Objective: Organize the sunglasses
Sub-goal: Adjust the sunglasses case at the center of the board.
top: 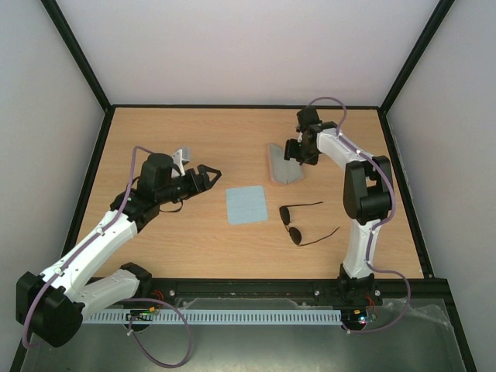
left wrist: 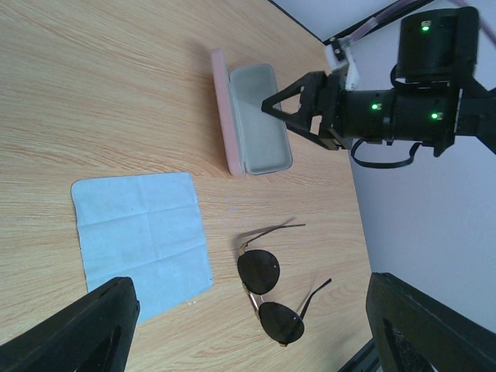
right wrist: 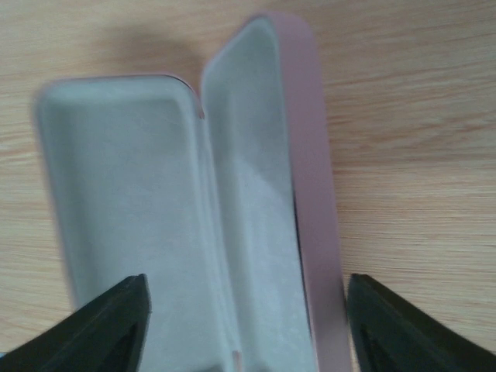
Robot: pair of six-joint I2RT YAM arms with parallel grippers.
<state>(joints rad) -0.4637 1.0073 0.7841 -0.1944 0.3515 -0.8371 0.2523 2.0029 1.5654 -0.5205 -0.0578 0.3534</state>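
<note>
Dark sunglasses [left wrist: 260,271], lying unfolded, well apart from right claw [top: 293,151]

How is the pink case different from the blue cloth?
The pink case lies open, with a grey lining and raised walls; the blue cloth lies flat and thin. The case is oblong and rounded; the cloth is square. Both rest on the wooden table.

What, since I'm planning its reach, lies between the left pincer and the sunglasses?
A blue cloth lies between the left pincer and the sunglasses, clearest in the top view.
</note>
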